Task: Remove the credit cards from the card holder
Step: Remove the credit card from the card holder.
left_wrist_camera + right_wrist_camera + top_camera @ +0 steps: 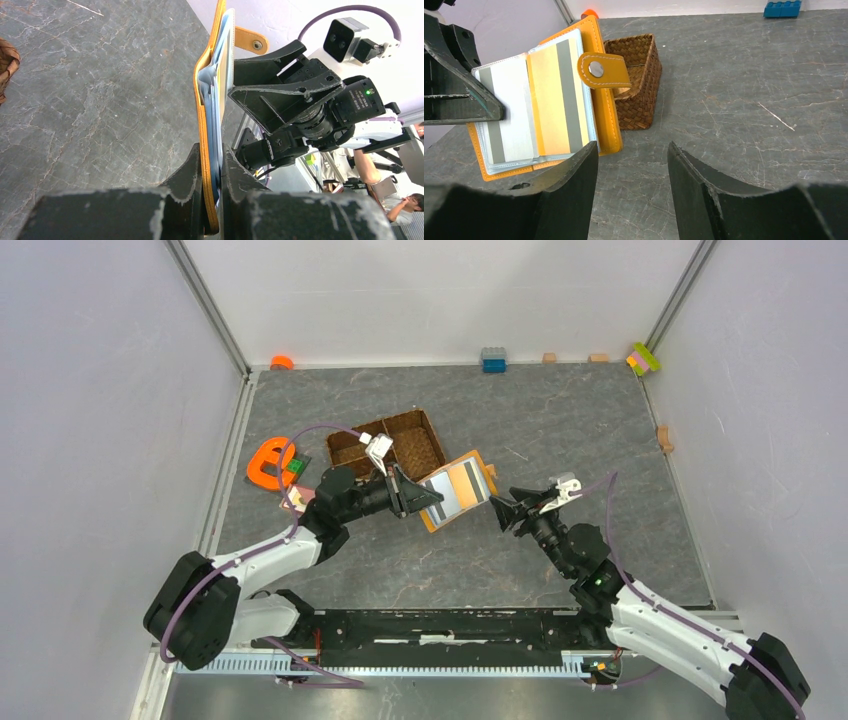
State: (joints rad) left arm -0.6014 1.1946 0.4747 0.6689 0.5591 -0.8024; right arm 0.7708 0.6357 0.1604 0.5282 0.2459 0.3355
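Over a grey marbled tabletop (560,430), the left gripper (210,157) pinches one edge of the open, stitched orange card holder (458,490), with flat striped credit cards (555,97) tucked in its pale sleeves. The right gripper (631,150) hangs just beside it, its curved black jaws spread and empty, with a brown woven tray (410,443) behind.

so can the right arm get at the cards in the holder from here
Probably yes: the left pincer holds the card holder open with the credit cards facing the right pincer, whose jaws stand open, and nothing lies between them.
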